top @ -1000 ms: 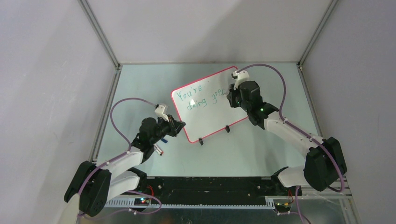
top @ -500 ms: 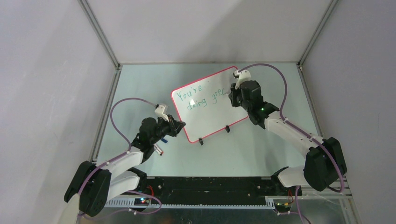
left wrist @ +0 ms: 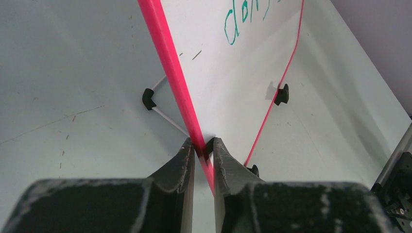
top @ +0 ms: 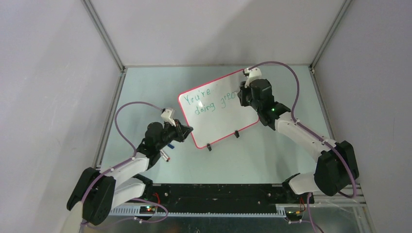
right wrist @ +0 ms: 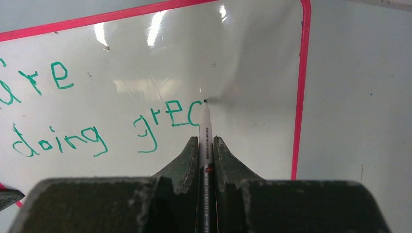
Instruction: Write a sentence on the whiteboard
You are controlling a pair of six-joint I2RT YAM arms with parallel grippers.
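Note:
The whiteboard point(top: 218, 116) stands tilted on two black clip feet, with a red-pink rim and green writing "You're doing grec". My left gripper point(top: 187, 130) is shut on the board's rim at its near left edge; in the left wrist view the rim point(left wrist: 167, 58) runs between the jaws point(left wrist: 204, 148). My right gripper point(top: 239, 97) is shut on a marker point(right wrist: 203, 131) with a white barrel. Its tip touches the board point(right wrist: 252, 63) at the top of the last letter.
A small pen-like object point(top: 166, 155) and a blue piece point(top: 171, 144) lie on the pale green table point(top: 272, 155) under the left arm. Metal frame posts and grey walls enclose the table.
The right gripper has moved a little up and away along the board with the marker, lengthening the last green letter. The left gripper and the board have not moved.

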